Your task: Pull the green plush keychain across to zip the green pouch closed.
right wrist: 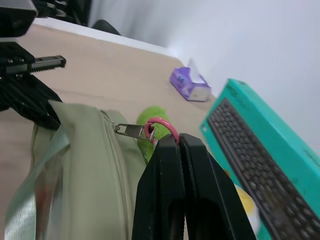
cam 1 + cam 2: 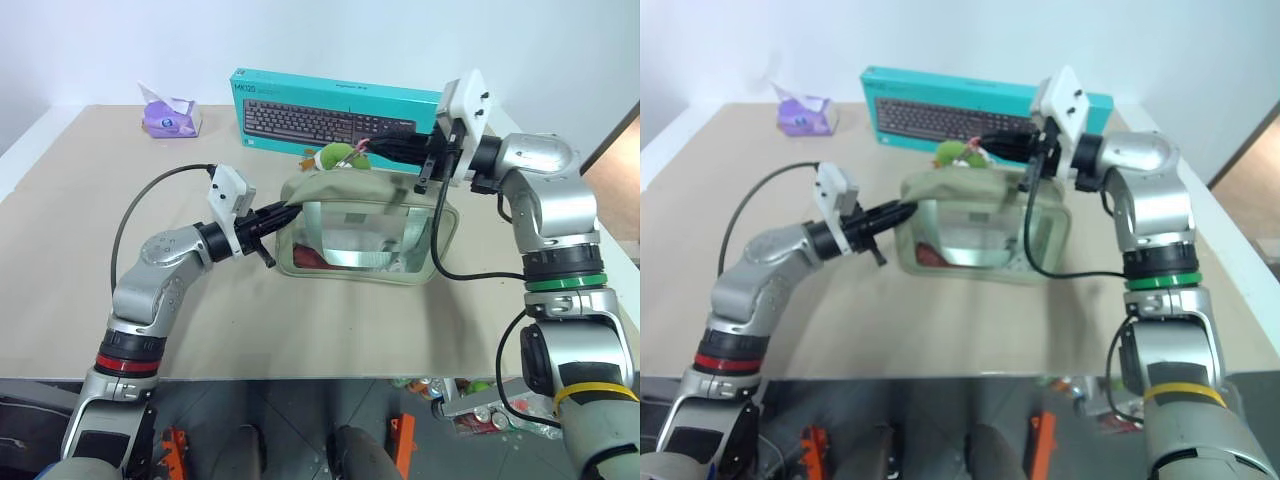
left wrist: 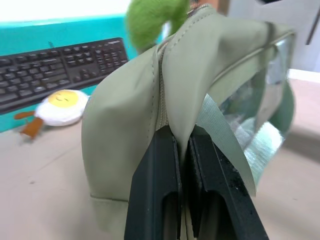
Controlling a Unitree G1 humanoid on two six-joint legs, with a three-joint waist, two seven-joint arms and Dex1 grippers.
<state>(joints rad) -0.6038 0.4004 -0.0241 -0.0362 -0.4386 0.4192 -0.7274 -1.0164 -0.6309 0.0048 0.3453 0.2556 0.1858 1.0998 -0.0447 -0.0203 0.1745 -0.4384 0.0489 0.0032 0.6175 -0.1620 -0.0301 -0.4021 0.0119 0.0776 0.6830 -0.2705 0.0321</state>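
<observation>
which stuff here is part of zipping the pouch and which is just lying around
In the job: pouch, green keychain, left gripper shut on the pouch's end, right gripper shut at the keychain's pink ring.

Lying about: keyboard box, egg plush, tissue pack.

One green pouch (image 2: 365, 228), one green plush keychain (image 2: 336, 156), one keyboard box (image 2: 330, 112) (teal), one fried-egg plush (image 3: 61, 106), one purple tissue pack (image 2: 170, 115).

1. The teal keyboard box (image 2: 335, 112) carries small white print at its top left corner, seemingly "MK120".
2. Further small print along the box's top edge is too small to read.
</observation>
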